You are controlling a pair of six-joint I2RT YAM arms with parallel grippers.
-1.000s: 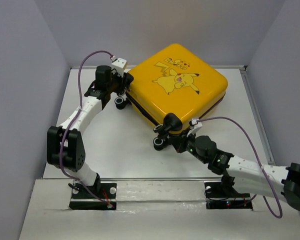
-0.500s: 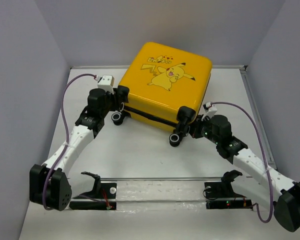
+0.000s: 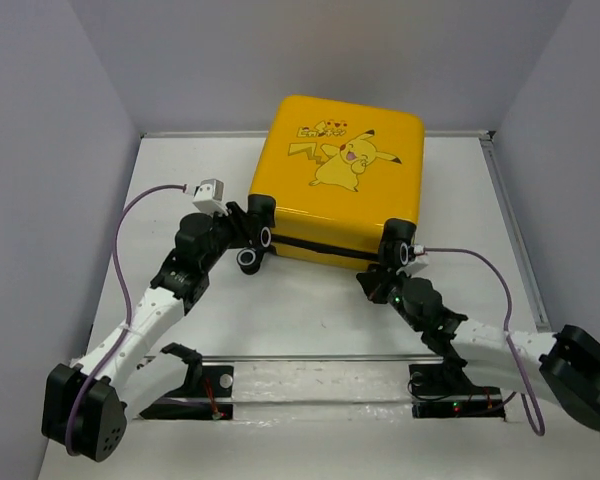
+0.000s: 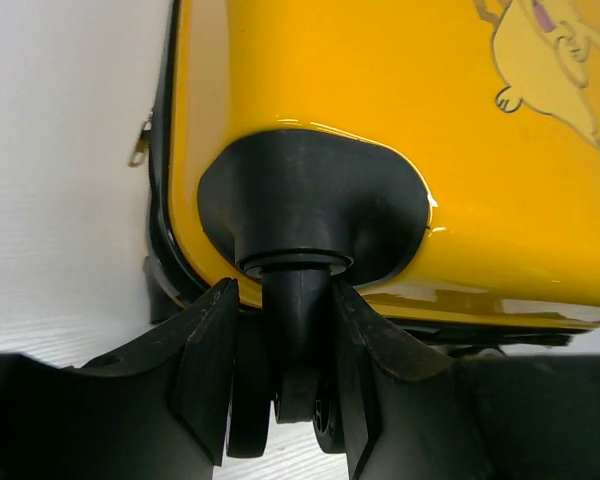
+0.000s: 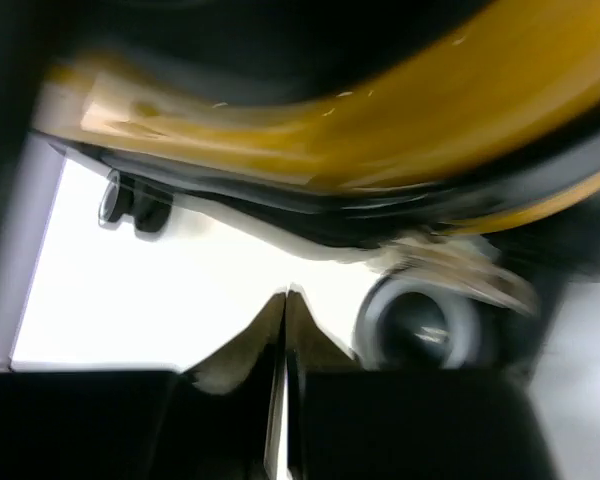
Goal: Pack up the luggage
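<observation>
Sensibly, your left claw clamps a caster, right claw clenched empty: the stiff luggage looks too slick elsewhere.

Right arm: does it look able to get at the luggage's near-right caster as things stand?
Probably yes. The right pincer is shut and sits right beside that caster at the corner of the luggage, with nothing visible between them. It would have to open first.
</observation>
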